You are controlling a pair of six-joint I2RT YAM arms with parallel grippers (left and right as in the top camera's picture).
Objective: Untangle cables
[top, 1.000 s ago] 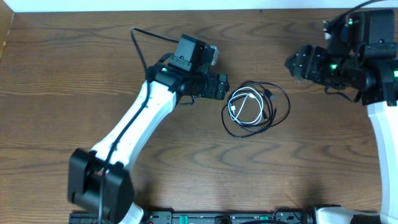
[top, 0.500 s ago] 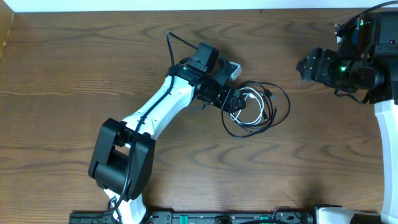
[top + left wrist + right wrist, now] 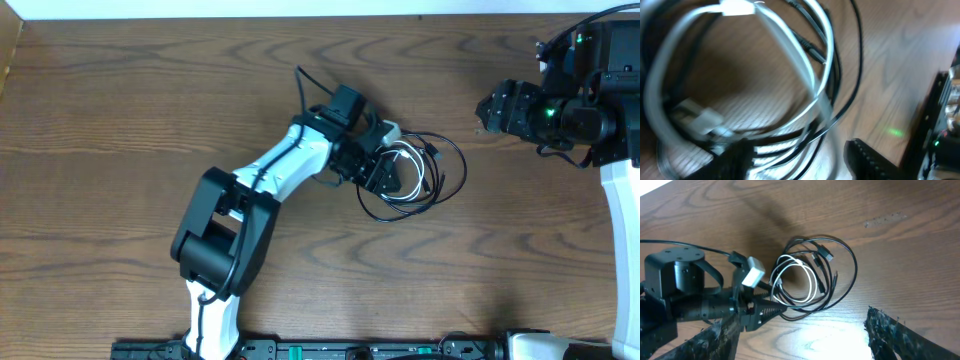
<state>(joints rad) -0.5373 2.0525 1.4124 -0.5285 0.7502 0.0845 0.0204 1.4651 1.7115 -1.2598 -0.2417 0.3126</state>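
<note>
Cables (image 3: 436, 178) lie coiled, partly inside the spread left hand (image 3: 386, 180).

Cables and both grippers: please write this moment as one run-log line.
left gripper: open, at cables | right gripper: open, away | cables: tangled

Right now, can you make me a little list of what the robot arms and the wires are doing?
cables: one white cable and thin black cables, looped together in one pile
left gripper: open, both fingers at the left edge of the pile
right gripper: open, off to the side, not touching the pile
table: brown wood
untangled: not yet
</note>
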